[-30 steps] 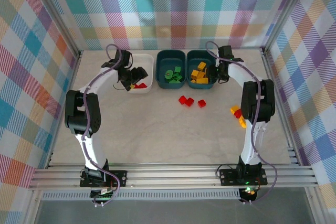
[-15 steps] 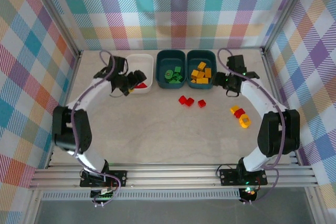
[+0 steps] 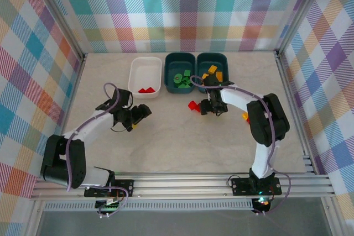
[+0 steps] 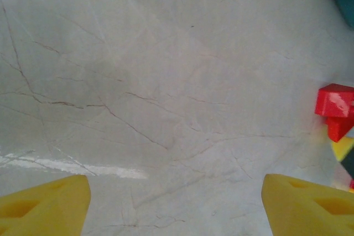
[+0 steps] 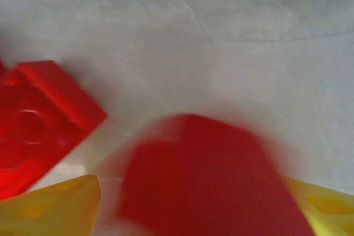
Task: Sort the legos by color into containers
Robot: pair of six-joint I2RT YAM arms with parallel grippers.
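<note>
Marbled bench (image 3: pixel 177 153) holds red legos (image 3: pixel 192 105) mid-frame. Right end effector (image 3: pixel 213 107) straddles one, jaws apart; left end effector (image 3: pixel 141 112), spread empty, lies farther left.

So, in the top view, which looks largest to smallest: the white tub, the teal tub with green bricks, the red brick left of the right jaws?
1. The white tub and the teal tub with green bricks: alike, I cannot rank them.
2. The red brick: far smaller.

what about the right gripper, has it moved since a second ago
Yes. The right gripper left the right-hand teal tub, coming nearer and leftward, over the red legos.
</note>
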